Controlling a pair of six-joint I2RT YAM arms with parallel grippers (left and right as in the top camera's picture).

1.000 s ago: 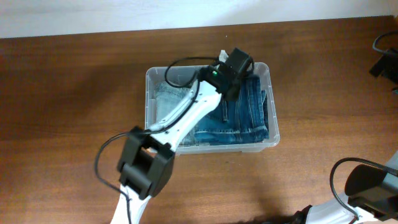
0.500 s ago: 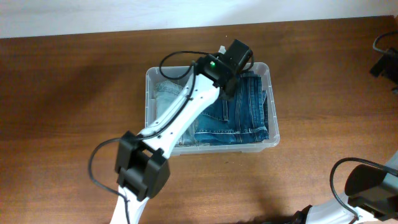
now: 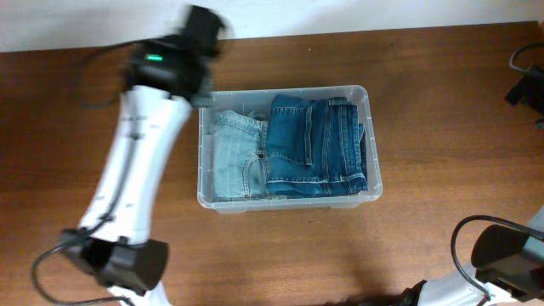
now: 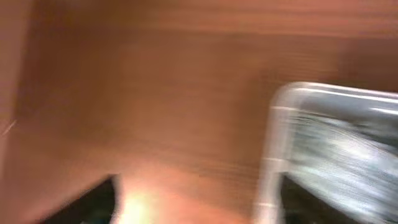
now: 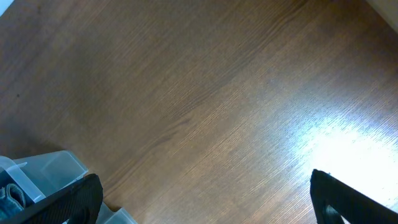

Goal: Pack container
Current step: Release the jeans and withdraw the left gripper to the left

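The container (image 3: 289, 89), a clear plastic bin, sits mid-table. Folded light blue jeans (image 3: 234, 157) fill its left side and folded dark blue jeans (image 3: 314, 144) its right. My left gripper (image 3: 204, 21) is motion-blurred over the table beyond the bin's far left corner. Its blurred wrist view has the two dark fingers (image 4: 93, 202) wide apart, open and empty, over bare wood, with the bin's corner (image 4: 280, 124) to the right. My right gripper (image 5: 205, 205) stands open over bare table, nothing between its fingers, and a corner of the container (image 5: 43, 165) shows at the lower left.
The right arm's base (image 3: 501, 255) sits at the table's near right corner. Dark equipment (image 3: 527, 76) lies at the right edge. A pale wall runs along the table's far edge.
My left arm has lifted out of the container and swung to the far left, and its gripper has gone from shut to open. The dark jeans now lie uncovered in the bin.
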